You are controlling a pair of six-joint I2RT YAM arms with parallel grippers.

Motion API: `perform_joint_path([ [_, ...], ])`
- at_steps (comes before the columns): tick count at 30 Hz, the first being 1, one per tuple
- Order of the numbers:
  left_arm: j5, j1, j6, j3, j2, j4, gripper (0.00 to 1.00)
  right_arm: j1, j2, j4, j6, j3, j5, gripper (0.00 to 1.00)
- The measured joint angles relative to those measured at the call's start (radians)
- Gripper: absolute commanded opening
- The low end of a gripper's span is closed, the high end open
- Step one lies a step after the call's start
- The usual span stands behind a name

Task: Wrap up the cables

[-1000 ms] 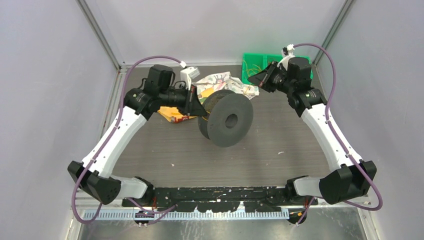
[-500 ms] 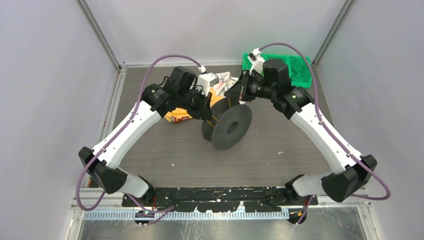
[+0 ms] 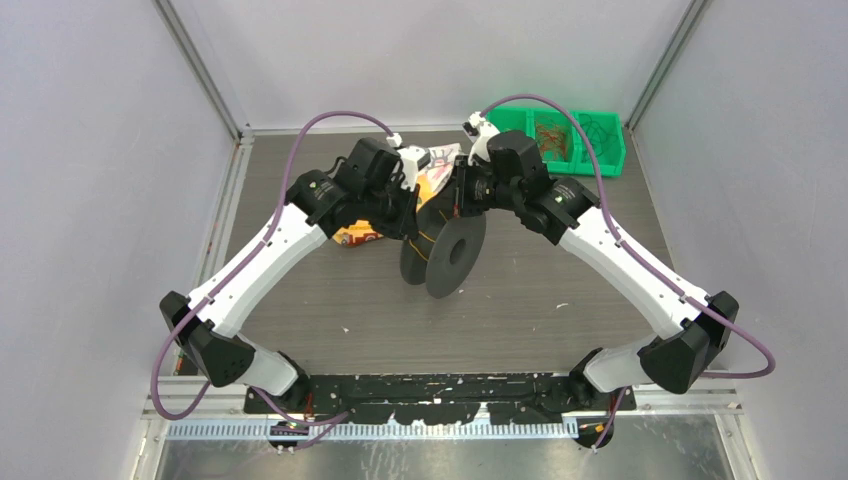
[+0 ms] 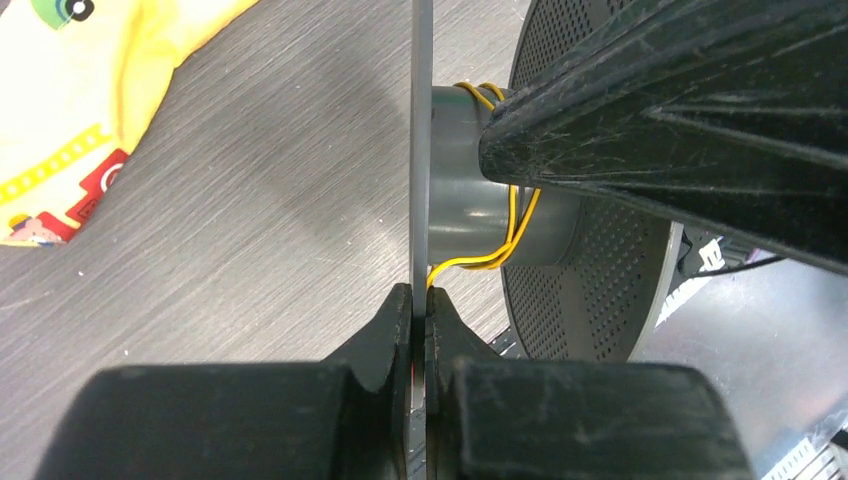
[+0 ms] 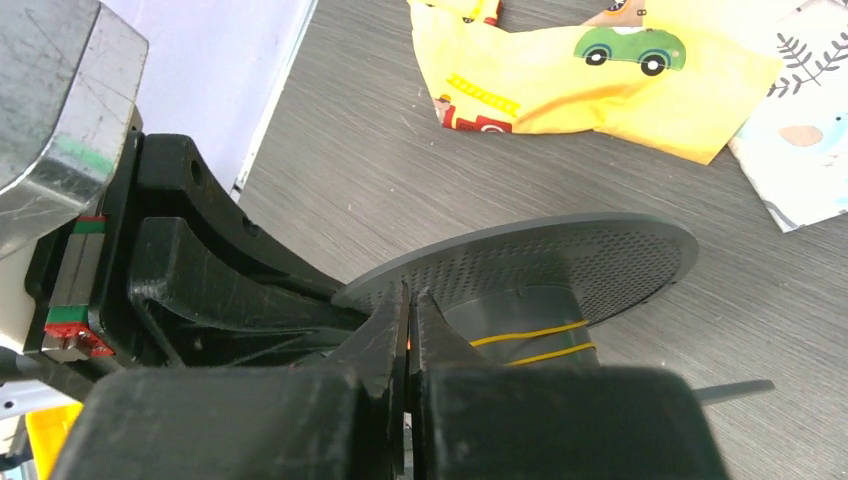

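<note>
From above, both arms reach out from the near edge of the worktop [image 3: 560,290] and bend inward to meet at a black spool [image 3: 447,255] held up by the left gripper at the centre. The left gripper [image 3: 408,222] comes at the spool from the left and the right gripper [image 3: 463,196] from the far right, their wrists close together. Loose coils of the cables [image 3: 552,136] lie in a green bin [image 3: 612,150] at the far right corner. A yellow cloth [image 3: 352,236] lies just left of the spool.

At the left wrist, the gripper [image 4: 420,300] is clamped on the thin edge of one spool flange. Yellow cables [image 4: 516,215] circle the grey hub between the two flanges.

At the right wrist, the gripper [image 5: 410,300] hangs over the hub, its fingers drawn together to a bare slit. Whether a strand sits between them cannot be told. Two yellow turns [image 5: 530,335] cross the hub beneath the perforated flange.
</note>
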Motion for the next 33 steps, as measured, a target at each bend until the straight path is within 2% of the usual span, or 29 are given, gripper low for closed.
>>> perform_joint_path([
  [13, -0.118, -0.030, -0.327, 0.000, 0.001, -0.035, 0.01, 0.040, 0.040, 0.057, 0.018, 0.000, 0.125, 0.01],
  [18, -0.177, -0.034, -0.476, 0.030, 0.008, -0.096, 0.00, 0.045, 0.043, 0.061, 0.018, 0.010, 0.141, 0.01],
  [26, -0.208, -0.039, -0.616, 0.165, 0.093, -0.237, 0.00, 0.048, 0.071, 0.074, -0.007, 0.037, 0.148, 0.01],
  [33, -0.225, -0.040, -0.675, 0.187, 0.145, -0.290, 0.00, 0.059, 0.100, 0.045, -0.027, 0.037, 0.148, 0.00],
])
